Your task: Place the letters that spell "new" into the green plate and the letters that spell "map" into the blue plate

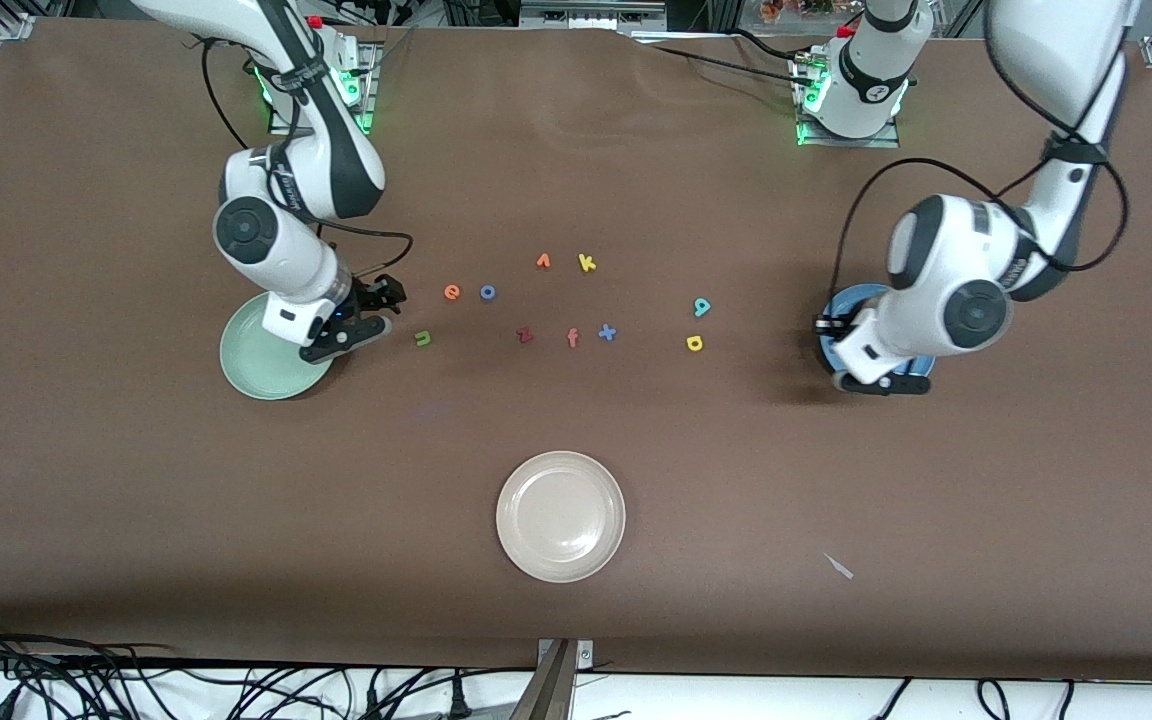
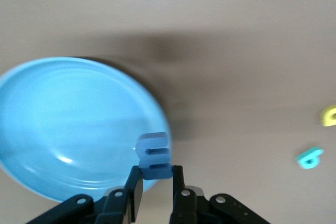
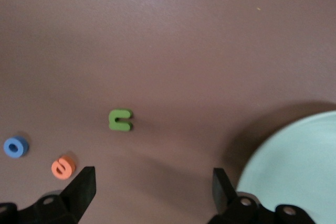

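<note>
the left hand [image 2: 156, 182], over the blue plate [image 2: 63, 124], pinches the blue m [image 2: 153, 156]. the right hand [image 3: 152, 184] hangs empty, spread wide, at the green plate's [image 1: 256, 365] edge. n [image 1: 423, 339], e [image 1: 452, 292], a [image 1: 702, 307] and p [image 1: 694, 343] lie on the surface [image 1: 576, 440].

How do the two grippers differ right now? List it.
1. The left gripper is shut on the blue m; the right gripper is open and holds nothing.
2. The left gripper hangs over the blue plate; the right gripper is at the edge of the green plate, which looks bare where it shows, with the olive-green n on the table ahead.
Shared: both are black two-finger grippers, each by a plate.
</note>
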Controlling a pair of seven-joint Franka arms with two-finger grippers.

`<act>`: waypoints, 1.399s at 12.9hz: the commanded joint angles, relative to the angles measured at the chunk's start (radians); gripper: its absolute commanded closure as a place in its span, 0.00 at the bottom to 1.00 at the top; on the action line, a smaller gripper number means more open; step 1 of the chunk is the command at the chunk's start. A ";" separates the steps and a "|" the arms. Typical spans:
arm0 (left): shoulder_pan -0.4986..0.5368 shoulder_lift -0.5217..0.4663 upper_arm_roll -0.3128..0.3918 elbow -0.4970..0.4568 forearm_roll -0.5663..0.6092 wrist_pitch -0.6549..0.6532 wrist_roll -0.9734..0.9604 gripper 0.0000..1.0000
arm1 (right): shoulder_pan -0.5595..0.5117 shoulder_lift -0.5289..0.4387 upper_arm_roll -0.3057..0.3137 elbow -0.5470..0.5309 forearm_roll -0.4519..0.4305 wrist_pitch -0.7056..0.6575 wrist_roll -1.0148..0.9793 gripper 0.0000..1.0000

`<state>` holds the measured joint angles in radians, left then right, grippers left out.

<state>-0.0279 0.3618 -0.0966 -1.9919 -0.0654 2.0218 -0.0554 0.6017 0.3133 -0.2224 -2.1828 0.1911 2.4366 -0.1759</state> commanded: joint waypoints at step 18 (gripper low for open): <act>-0.016 0.039 -0.339 -0.131 0.019 0.306 -0.460 0.02 | 0.084 0.185 0.023 0.037 0.027 0.188 0.084 0.65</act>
<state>-0.0248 0.4071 -0.4322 -2.0636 -0.0655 2.2630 -0.4744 0.6826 0.4816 -0.2020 -2.1581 0.1942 2.6161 -0.0940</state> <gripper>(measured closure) 0.013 0.458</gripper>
